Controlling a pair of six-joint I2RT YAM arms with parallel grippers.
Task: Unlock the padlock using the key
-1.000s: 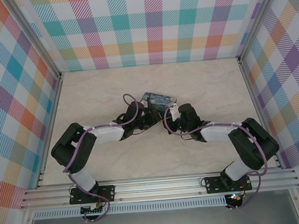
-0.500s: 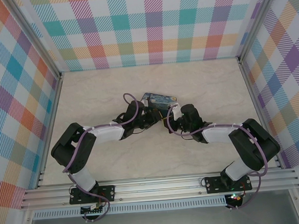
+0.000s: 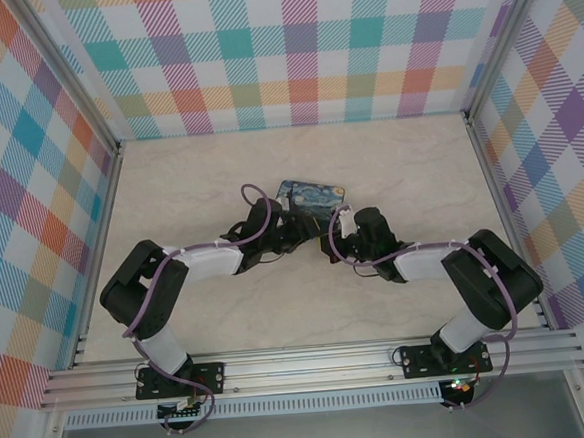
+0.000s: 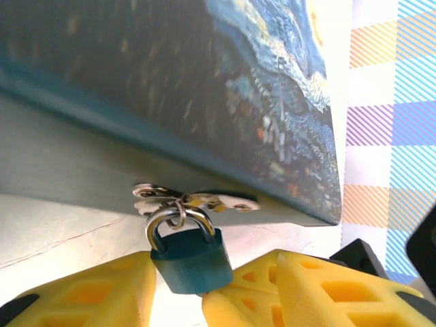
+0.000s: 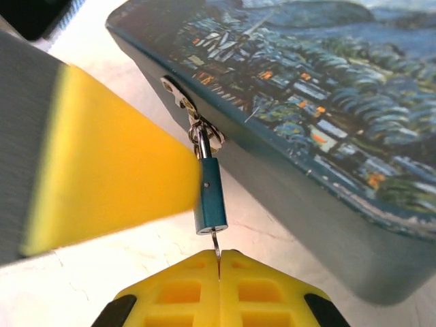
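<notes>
The padlock (image 4: 191,262), with a teal body and silver shackle, hangs from the hasp (image 4: 197,201) on the front of the starry-night box (image 3: 310,194). My left gripper (image 4: 197,283) is open, its yellow fingers (image 4: 88,293) standing on either side of the padlock body. One of them rests at the lock's lower corner. My right gripper (image 5: 219,257) is shut on the key (image 5: 216,244). The thin grey blade runs up from the gripper into the underside of the padlock (image 5: 210,197). Both wrists meet just in front of the box in the top view.
The painted box (image 5: 320,102) lies right behind the lock, with its long side wall (image 4: 82,163) close to both grippers. Pale marble tabletop (image 3: 218,164) spreads around it. Checked walls (image 3: 300,48) and metal rails (image 3: 312,363) enclose the table.
The right wrist has edged slightly to the right. The box and the left arm look to be in the same place.
</notes>
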